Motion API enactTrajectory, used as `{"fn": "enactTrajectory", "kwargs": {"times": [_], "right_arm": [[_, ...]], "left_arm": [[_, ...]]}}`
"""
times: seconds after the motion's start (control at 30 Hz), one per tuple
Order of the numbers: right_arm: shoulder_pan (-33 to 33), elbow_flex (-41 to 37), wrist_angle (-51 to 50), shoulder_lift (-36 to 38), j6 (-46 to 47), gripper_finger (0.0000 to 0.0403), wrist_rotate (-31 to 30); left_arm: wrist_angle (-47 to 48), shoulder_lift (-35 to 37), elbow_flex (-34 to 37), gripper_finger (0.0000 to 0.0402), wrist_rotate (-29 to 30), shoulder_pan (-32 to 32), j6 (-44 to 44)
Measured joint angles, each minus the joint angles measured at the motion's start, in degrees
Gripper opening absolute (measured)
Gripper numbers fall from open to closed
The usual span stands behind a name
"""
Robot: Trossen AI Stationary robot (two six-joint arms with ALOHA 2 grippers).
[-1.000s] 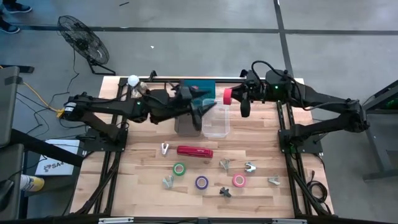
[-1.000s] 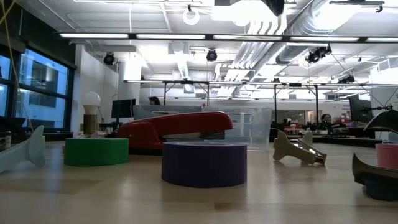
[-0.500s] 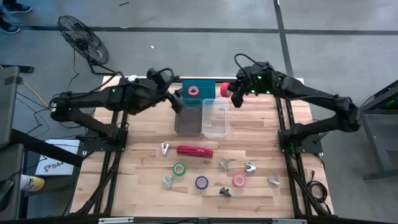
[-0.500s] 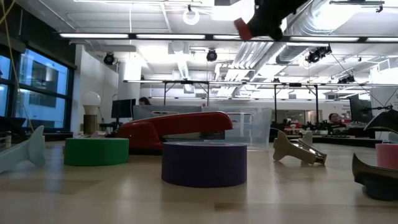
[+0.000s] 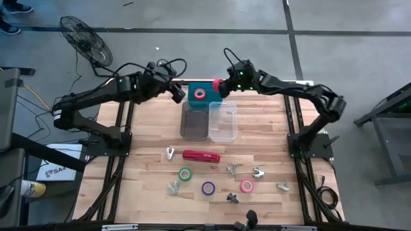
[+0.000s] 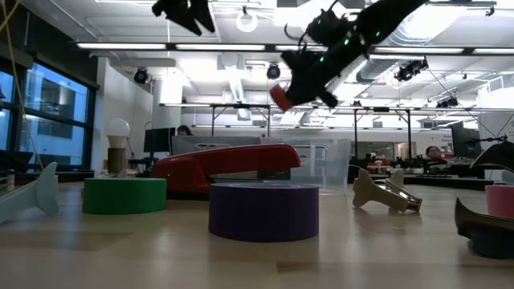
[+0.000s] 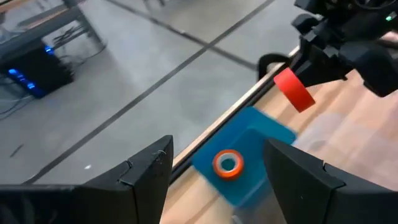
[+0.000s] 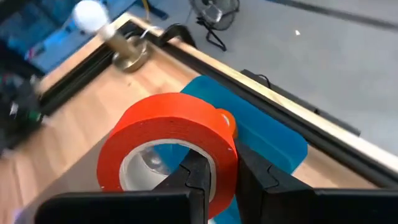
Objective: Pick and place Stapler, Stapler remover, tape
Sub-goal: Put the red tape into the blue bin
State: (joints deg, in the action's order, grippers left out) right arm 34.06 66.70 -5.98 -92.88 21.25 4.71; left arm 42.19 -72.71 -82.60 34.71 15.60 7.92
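Observation:
My right gripper (image 5: 221, 84) is shut on a red tape roll (image 8: 168, 146), held in the air at the far right corner of the blue bin (image 5: 209, 99). A red-pink tape roll (image 5: 200, 94) lies in that bin. My left gripper (image 5: 178, 94) is open and empty, in the air just left of the bin. The red stapler (image 5: 201, 156) lies on the table, with green (image 5: 185, 174), purple (image 5: 208, 188) and pink (image 5: 246, 186) tape rolls nearer the front. Several metal staple removers (image 5: 258, 172) lie around them. My right gripper pinches the red roll's wall (image 8: 219, 163), with one finger (image 8: 189, 180) inside the pale core and one (image 8: 255, 180) outside. The roll is lifted clear above the blue bin and tilted, as the low view (image 6: 281, 96) shows.
A grey bin (image 5: 192, 123) and a clear bin (image 5: 223, 122) stand side by side just nearer than the blue one. A lamp with a white bulb (image 8: 93, 15) stands at the table's far left corner. A fan (image 5: 83, 40) stands on the floor beyond.
My right gripper has carried the red roll along the far edge toward the table's left and down, to the blue bin. My left gripper has drawn back from over the bins toward the far left, uncovering the blue bin with the roll in it.

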Motion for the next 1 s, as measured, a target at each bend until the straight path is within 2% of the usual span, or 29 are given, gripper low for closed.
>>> {"fn": "enactTrajectory", "kwargs": {"times": [0.17, 0.47, 0.63, 1.0], "right_arm": [[1.3, 0.0, 3.0, -5.4, 6.8, 0.0034, -1.9], [2.4, 0.0, 9.3, -11.0, 15.8, 0.0034, -3.1], [2.3, 0.0, 10.9, -12.9, 17.4, 0.0034, -3.2], [1.4, 0.0, 8.9, -14.7, 18.1, 0.0039, -3.0]], "left_arm": [[-0.2, -0.3, 1.8, 0.0241, -0.9, 4.3, -0.2], [-0.1, -0.4, 6.2, 0.0241, -1.8, 8.2, -0.2], [-0.5, -0.4, 7.8, 0.0241, -3.9, 9.3, -0.3], [-1.9, -0.5, 9.0, 0.0241, -4.2, 9.3, -0.4]]}}
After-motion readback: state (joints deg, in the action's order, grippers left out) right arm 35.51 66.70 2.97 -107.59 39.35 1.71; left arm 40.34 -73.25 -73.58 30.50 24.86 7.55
